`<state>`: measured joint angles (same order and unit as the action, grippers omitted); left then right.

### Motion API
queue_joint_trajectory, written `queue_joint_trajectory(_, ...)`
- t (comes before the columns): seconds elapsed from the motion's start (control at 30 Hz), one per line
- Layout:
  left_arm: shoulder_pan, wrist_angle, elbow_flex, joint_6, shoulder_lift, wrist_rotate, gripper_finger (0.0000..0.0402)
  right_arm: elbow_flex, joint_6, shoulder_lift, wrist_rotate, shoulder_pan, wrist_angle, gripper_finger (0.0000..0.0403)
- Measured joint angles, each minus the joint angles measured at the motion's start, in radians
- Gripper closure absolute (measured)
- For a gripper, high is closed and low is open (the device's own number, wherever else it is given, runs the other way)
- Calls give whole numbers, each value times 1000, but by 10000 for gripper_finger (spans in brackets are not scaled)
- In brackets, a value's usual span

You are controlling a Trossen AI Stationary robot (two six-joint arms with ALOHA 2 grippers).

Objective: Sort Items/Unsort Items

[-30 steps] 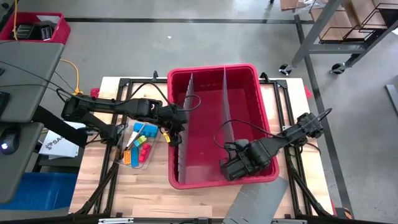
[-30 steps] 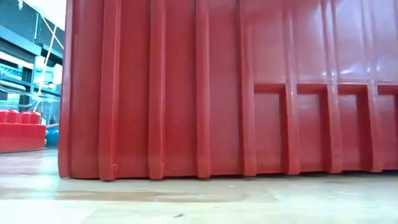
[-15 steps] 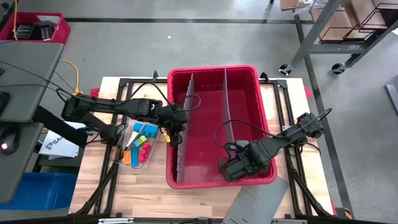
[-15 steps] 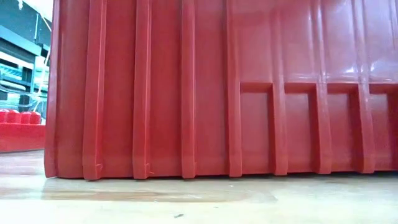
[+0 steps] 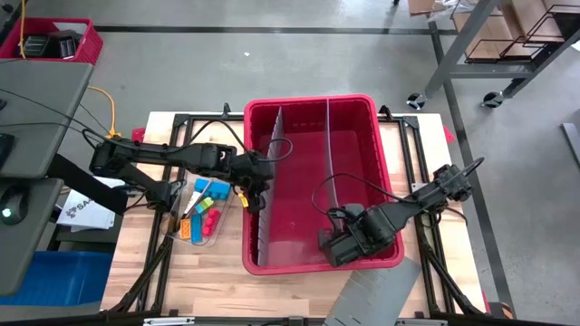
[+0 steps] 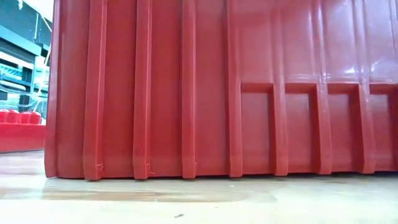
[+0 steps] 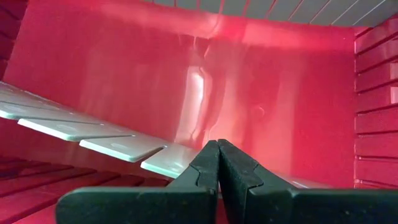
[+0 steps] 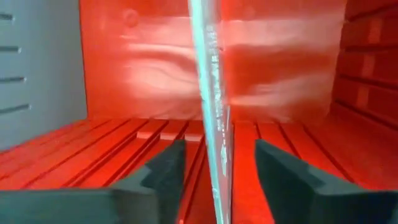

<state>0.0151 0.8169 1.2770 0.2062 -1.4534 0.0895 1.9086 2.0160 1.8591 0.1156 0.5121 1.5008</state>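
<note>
The items, small coloured blocks and a pale stick, lie in a clear tray [image 5: 201,215] left of the red bin [image 5: 308,102]; a red block [image 6: 18,127] shows in the low view. My left gripper [image 5: 255,197] is shut just inside the bin's left wall, at the left grey divider [image 7: 93,134]. My right gripper [image 5: 333,249] hangs open over the bin's near right part, pointing down. Its fingers stand on either side of the right grey divider [image 8: 211,93] without touching it. My left gripper's shut fingertips [image 7: 208,158] sit at the top edge of the left divider [image 7: 168,160], slanting down from the table's left. The fingers have nothing between them, so they do not pinch the edge.
The bin's near wall [image 6: 217,93] fills the low view. A loose grey sheet [image 5: 372,294] lies over the table's near edge, right of centre. Black frame rails [image 5: 412,154] run beside the bin. A small red crate [image 5: 54,41] stands on the floor at far left.
The red bin has slid a little toward the table's left edge and then come to rest. Both arms have stayed about where they were.
</note>
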Motion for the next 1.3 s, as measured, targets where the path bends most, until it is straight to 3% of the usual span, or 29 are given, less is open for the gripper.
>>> queue_joint_trajectory(0.13, 0, 0, 0, 0, 0, 0, 402, 83, -42, 0, 22, -4, 74, 184)
queue_joint_trajectory(0.33, -2, -1, 0, 0, 0, 0, 401, 136, -151, -53, 208, -40, 67, 204)
queue_joint_trajectory(0.43, -2, 3, 0, 1, 0, 0, 402, 170, -233, -66, 412, -64, 69, 246)
queue_joint_trajectory(0.57, -2, 6, 0, 22, 0, 1, 402, 147, -450, -69, 615, -137, 66, 370)
queue_joint_trajectory(0.6, -2, 7, 0, 27, 0, 2, 402, 128, -503, -67, 656, -168, 73, 385)
queue_joint_trajectory(0.77, -2, -3, 0, 27, 0, 10, 402, 59, -697, -67, 817, -335, 71, 400)
queue_joint_trajectory(0.97, -1, -18, 0, -55, 3, -13, 401, -121, -806, -117, 806, -460, 24, 402)
queue_joint_trajectory(1.03, 2, -53, -1, -122, 13, -41, 402, -244, -905, -185, 770, -489, -131, 403)
queue_joint_trajectory(1.2, -1, -142, -1, -178, 45, -50, 401, -559, -1261, -463, 638, -539, -736, 403)
queue_joint_trajectory(1.3, -4, -165, -1, -192, 59, -46, 401, -718, -1397, -611, 566, -561, -967, 403)
